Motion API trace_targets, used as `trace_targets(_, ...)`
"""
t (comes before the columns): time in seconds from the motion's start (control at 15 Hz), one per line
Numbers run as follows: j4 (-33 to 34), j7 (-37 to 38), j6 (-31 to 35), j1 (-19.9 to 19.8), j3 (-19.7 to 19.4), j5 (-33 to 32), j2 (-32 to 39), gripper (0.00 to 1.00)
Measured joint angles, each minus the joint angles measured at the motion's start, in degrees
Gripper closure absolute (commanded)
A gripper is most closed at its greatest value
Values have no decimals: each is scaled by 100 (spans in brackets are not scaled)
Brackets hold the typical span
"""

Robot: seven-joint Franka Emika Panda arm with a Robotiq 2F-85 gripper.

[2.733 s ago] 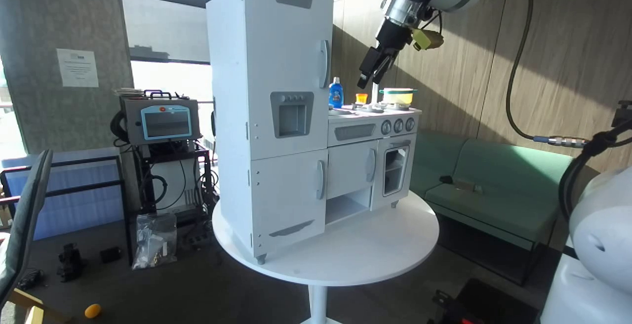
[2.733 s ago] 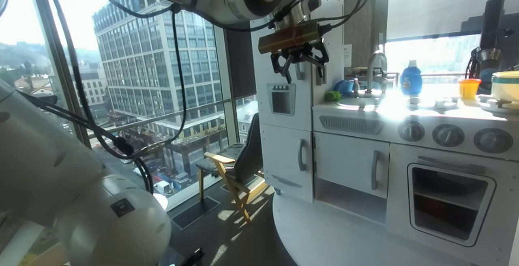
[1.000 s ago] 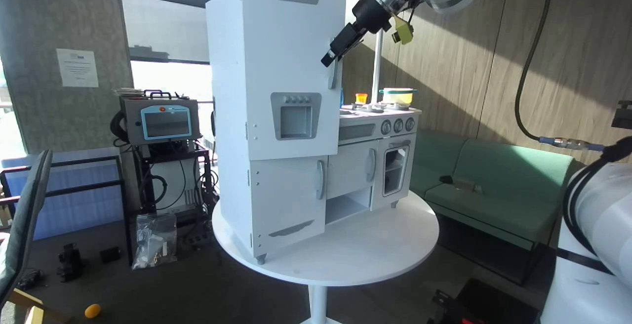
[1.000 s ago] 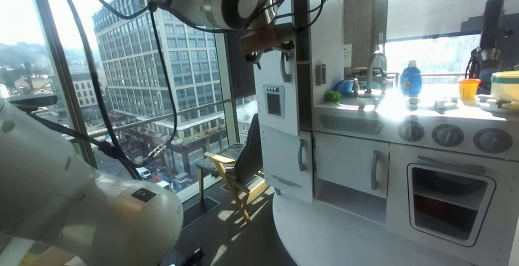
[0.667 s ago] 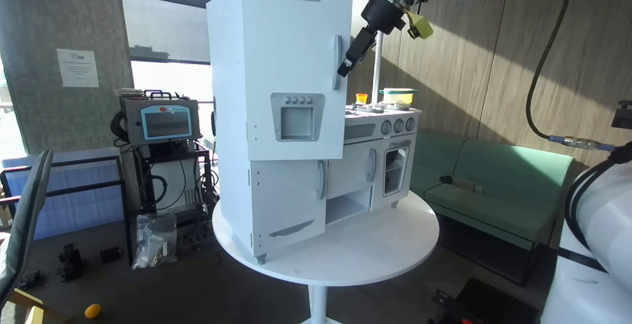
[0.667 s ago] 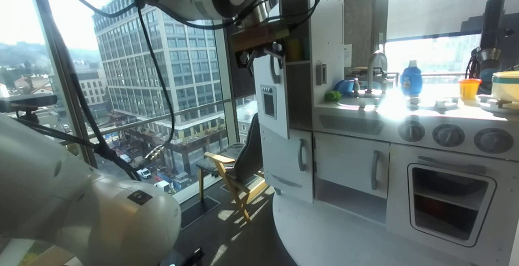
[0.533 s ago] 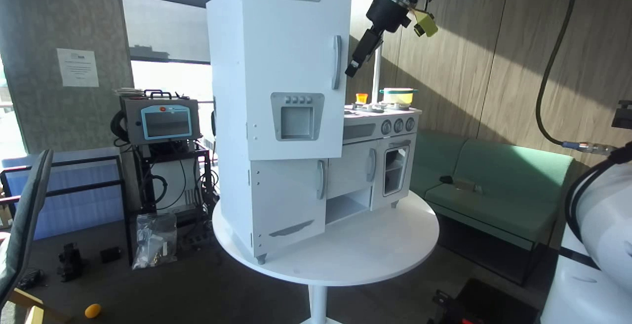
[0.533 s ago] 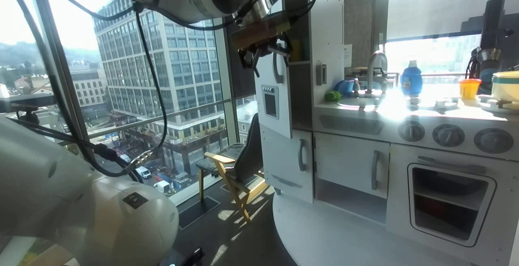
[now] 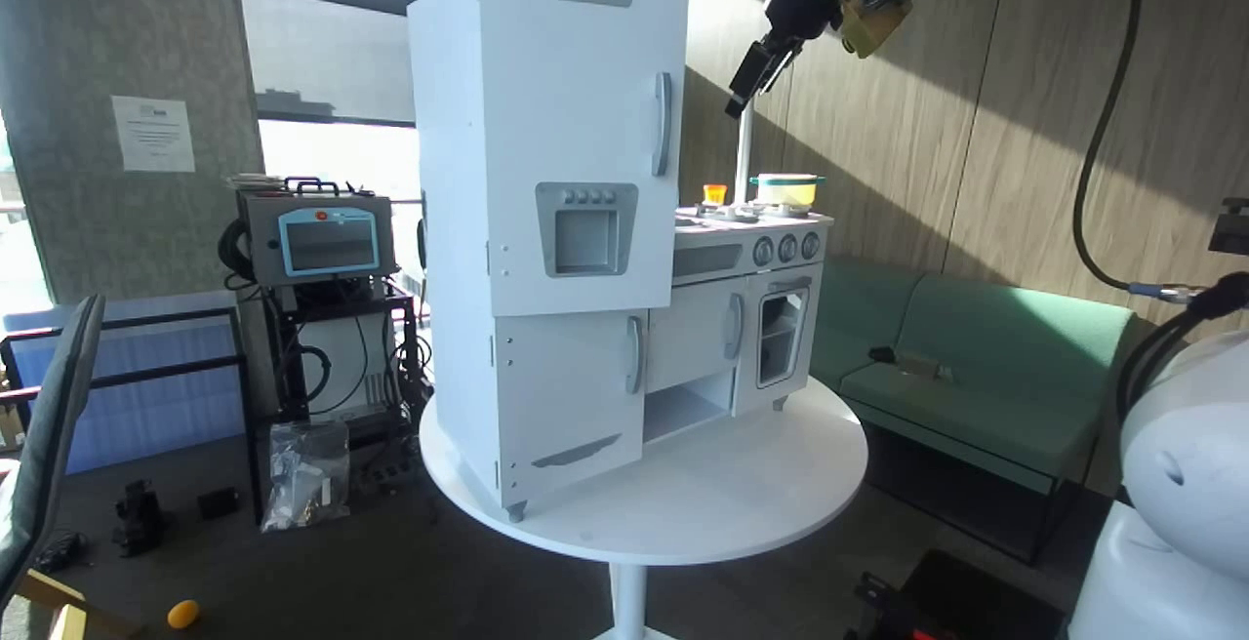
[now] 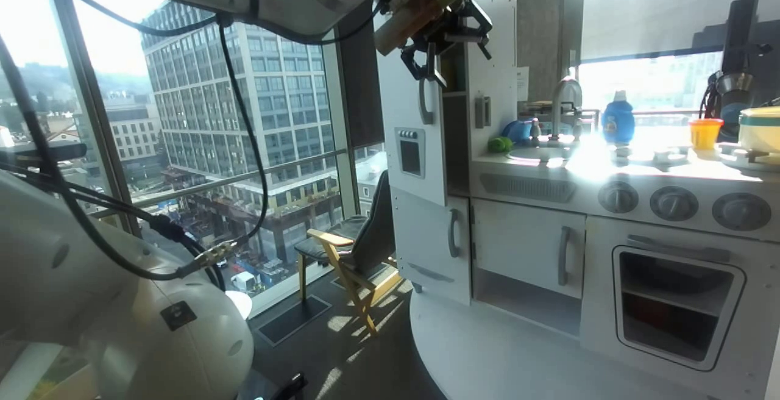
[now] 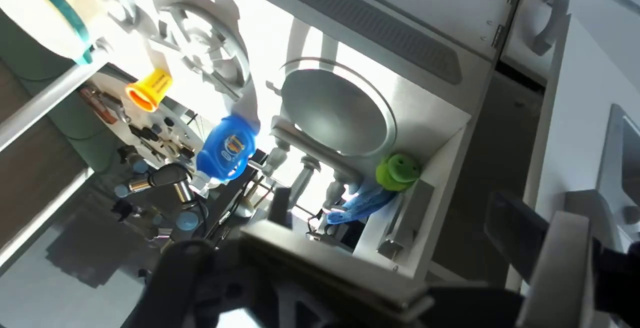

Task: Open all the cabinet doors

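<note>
Round white surface (image 9: pixel 742 508): one toy kitchen (image 9: pixel 451 230), its tall upper door (image 9: pixel 576 103) ajar, the lower doors (image 9: pixel 566 386) shut; fingers (image 9: pixel 749 77) parted, holding nothing. We judge the upper door light and stiff, best swung by its grey handle (image 9: pixel 663 123); interior (image 10: pixel 458 144) mostly shadowed, door top cropped in an exterior view.

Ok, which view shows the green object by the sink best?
Wrist view: the green object appears largest there, with nothing in front of it. In an exterior view it's only a small green shape beside the sink. In an exterior view dominated by the upper fridge door, it isn't visible.
</note>
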Motion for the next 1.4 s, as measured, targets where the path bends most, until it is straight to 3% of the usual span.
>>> trace_targets(0.27, 32, 1075, 963, -358, 111, -10, 422, 0)
trace_targets(0.67, 364, 2457, 2321, -849, 675, -32, 1203, 0)
trace_targets(0.87, 365, 2349, 2081, -639, 674, 253, 1162, 0)
trace_targets(1.13, 278, 1367, 1062, 151, 311, 1054, 727, 0)
trace_targets(1.4, -51, 554, 393, 766, 124, 1409, 121, 0)
